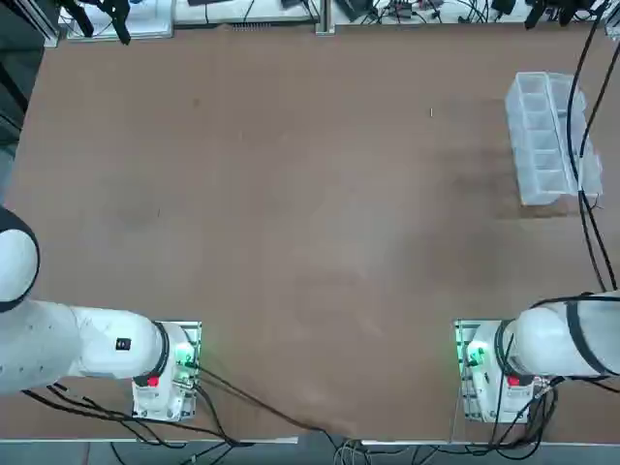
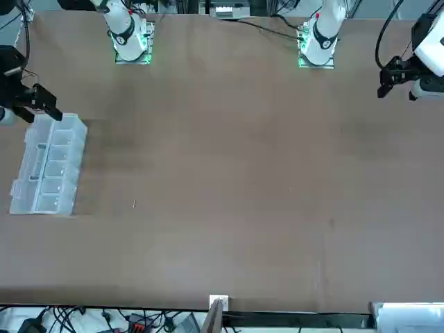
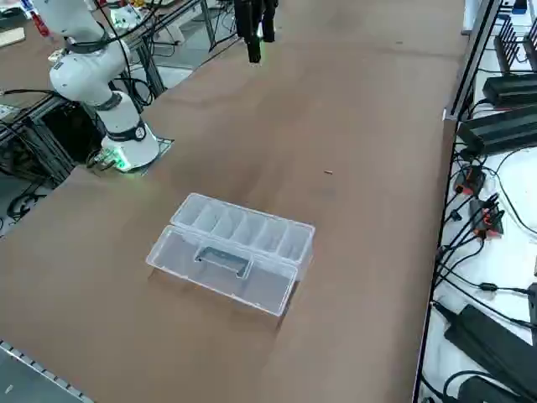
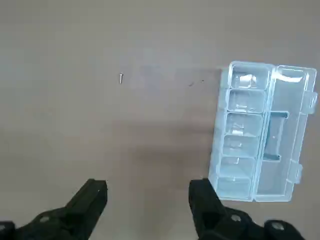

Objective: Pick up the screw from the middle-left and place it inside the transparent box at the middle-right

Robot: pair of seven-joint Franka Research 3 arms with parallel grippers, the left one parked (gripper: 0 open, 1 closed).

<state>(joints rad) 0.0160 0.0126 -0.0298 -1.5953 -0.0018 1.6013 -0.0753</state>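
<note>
The screw (image 1: 432, 112) is a tiny pale sliver lying alone on the brown table; it also shows as the screw (image 2: 134, 203), (image 3: 328, 172), (image 4: 121, 77). The transparent box (image 1: 547, 136) stands to its right near the table's right edge, lid folded open, its row of small compartments exposed (image 2: 48, 166), (image 3: 235, 231), (image 4: 245, 130). My right gripper (image 4: 148, 192) hangs high above the table, open, with nothing between its fingers. In the front view the right gripper (image 2: 41, 114) hovers over the box's end nearest the robot. It also shows in the right side view (image 3: 258, 42).
The right arm's black cable (image 1: 581, 145) crosses over the box in the top view. A small dark mark (image 4: 190, 84) lies between screw and box. Cables and power bricks (image 3: 495, 210) line the far table edge.
</note>
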